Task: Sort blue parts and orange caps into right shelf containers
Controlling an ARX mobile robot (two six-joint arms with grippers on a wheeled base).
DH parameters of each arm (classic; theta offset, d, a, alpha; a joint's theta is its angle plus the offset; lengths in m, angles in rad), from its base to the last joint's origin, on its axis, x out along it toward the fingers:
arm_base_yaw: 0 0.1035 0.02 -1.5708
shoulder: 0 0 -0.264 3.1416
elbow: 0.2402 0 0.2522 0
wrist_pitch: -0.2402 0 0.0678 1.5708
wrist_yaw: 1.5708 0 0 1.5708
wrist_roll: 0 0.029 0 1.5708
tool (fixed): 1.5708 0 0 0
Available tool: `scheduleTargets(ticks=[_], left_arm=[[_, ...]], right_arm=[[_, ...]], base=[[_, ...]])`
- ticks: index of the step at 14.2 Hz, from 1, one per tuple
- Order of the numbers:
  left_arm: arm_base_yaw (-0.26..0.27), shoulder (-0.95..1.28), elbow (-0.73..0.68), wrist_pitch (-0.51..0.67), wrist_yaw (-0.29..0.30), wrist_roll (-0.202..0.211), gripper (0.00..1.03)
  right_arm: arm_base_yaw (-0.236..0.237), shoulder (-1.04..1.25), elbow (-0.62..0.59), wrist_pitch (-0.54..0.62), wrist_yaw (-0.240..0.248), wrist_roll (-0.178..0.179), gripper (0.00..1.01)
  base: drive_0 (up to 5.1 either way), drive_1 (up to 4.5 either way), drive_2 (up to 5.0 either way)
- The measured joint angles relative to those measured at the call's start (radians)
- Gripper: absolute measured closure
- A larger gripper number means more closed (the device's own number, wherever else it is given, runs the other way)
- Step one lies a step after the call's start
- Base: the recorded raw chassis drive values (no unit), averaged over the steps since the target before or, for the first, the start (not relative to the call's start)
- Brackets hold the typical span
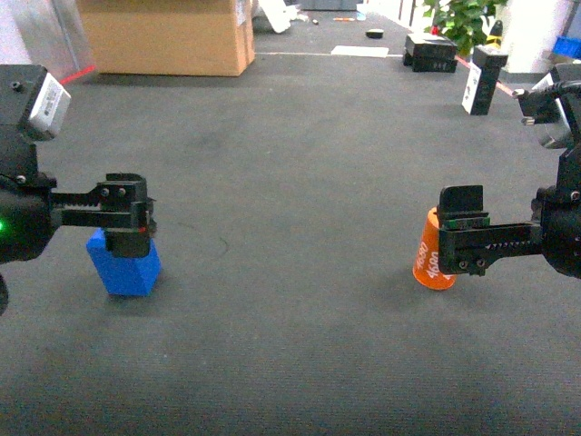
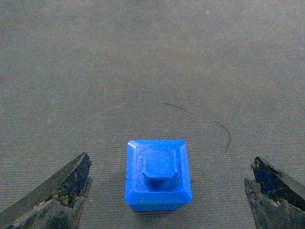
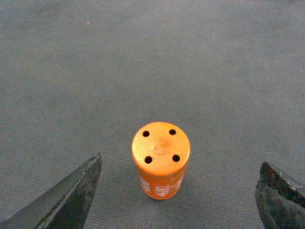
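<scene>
Grey, short-pile carpet floor (image 1: 300, 182) is the working surface; no shelf or blue crate shows in any view. Nearest, left side: left gripper (image 1: 127, 216) hangs over a small blue moulded plastic block (image 1: 124, 263) with a chamfered top and a raised octagonal boss. In the left wrist view the block (image 2: 157, 175) stands upright on the carpet, centred between the two dark fingertips (image 2: 62, 188), which are wide apart and touch nothing. Right side: right gripper (image 1: 465, 238) sits just beside and above a small orange plastic cylindrical cap (image 1: 432, 252) with white lettering on its wall. In the right wrist view the cap (image 3: 161, 160) stands on end, long axis vertical, four holes in its flat top, midway between spread fingertips (image 3: 71, 195), no contact. Judgement: each object lies straight ahead of, and between, its own gripper's fingers, so each arm is the nearer one for its item; the coming move looks like a straight advance and close, no yaw correction needed. Far field: cardboard box (image 1: 168, 36), black cases (image 1: 431, 52), green plant (image 1: 463, 23).
</scene>
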Motion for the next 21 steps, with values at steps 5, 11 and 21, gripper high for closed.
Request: scheduleTargets(ticks=[5,11,21], left_arm=[[0.007,0.144,0.051,0.03,-0.005,-0.008,0.05],[0.023,0.214,0.083,0.023,-0.007,-0.029,0.05],[-0.005,0.274,0.14,0.01,-0.05,-0.003,0.54]], right_arm=[[-0.009,0.108,0.048,-0.004,-0.019,0.017,0.03],[-0.023,0.254,0.138,-0.021,-0.022,0.046,0.03],[-0.001,0.362,0.251,0.008,0.03,-0.015,0.56]], base=[[0.0,0.0,0.0],[0.0,0.0,0.0],[0.0,0.0,0.0]])
